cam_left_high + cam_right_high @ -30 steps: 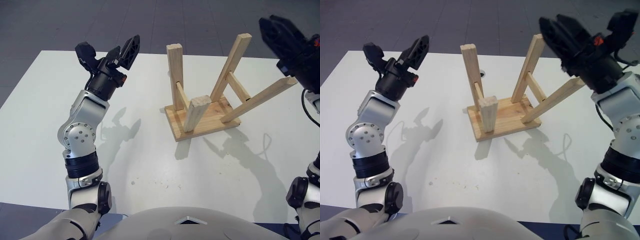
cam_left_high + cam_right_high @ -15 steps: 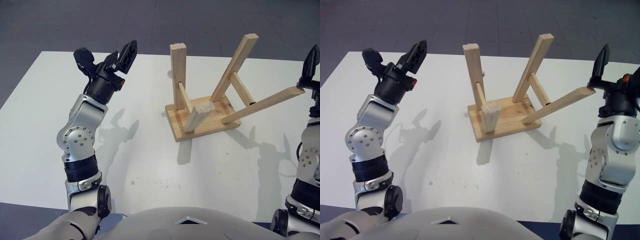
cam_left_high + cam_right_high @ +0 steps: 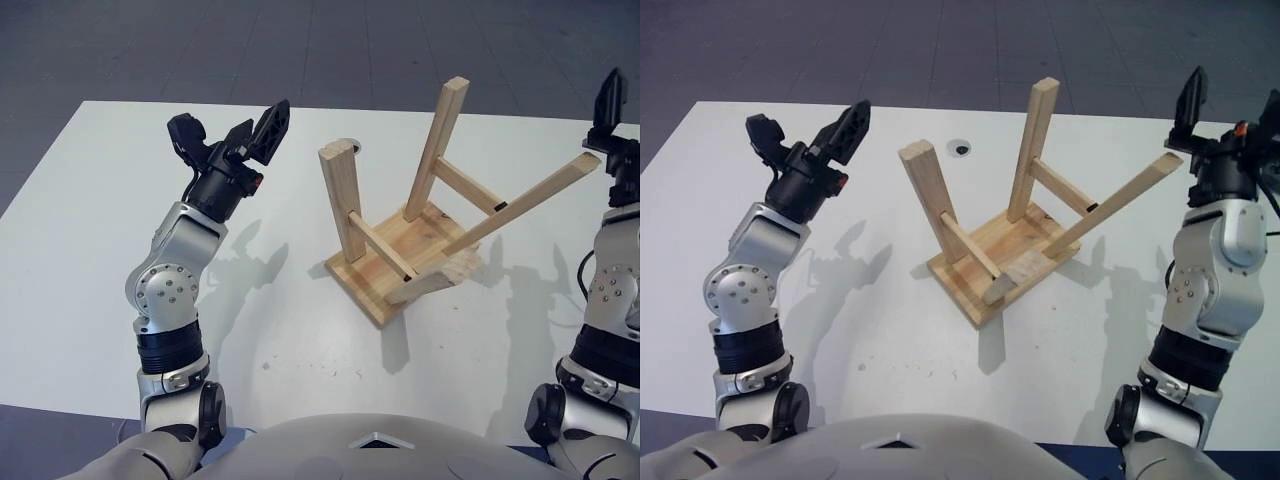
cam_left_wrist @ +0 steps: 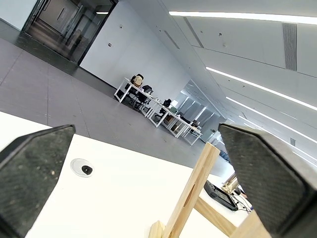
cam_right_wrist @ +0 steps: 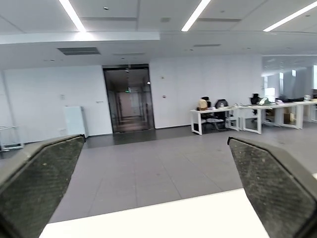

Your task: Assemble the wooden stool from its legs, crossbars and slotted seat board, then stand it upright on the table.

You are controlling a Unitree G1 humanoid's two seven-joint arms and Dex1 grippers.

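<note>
well, left claw (image 3: pixel 228 135) and right claw (image 3: pixel 1230 115) gape beside upturned stool (image 3: pixel 372 283).

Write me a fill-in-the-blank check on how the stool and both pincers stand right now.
The stool sits on the table with its seat board down and its legs pointing ___. The left pincer, up at the stool's left, is ___. The right pincer, by the tip of a slanting leg, holds ___.
Missing: up; open; nothing.
</note>
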